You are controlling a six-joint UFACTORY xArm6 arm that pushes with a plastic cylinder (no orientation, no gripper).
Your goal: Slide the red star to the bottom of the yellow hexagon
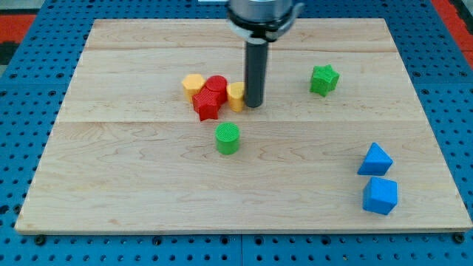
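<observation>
In the camera view, a pale wooden counter [148, 185] lies on a blue pegboard [29, 89]. My tip [253, 104] comes down from the view's top as a dark rod and rests on the wood, just at the right side of a small yellow block [236, 96] whose shape is partly hidden. There is no hand on this arm, only the rod, so nothing is grasped.

Left of that block sits a tight cluster. The red star [208, 107] lies at the cluster's lower edge, with a red cylinder [216, 86] touching it just above. The yellow hexagon [194, 84] is at the cluster's left, touching the red pieces, so the star sits below and to the right of it.

A green cylinder [228, 138] stands apart, below the cluster. A green star [324, 80] lies well off to the right. Two blue blocks rest near the lower right corner: a blue triangle [375, 159] above a blue cube [380, 196].
</observation>
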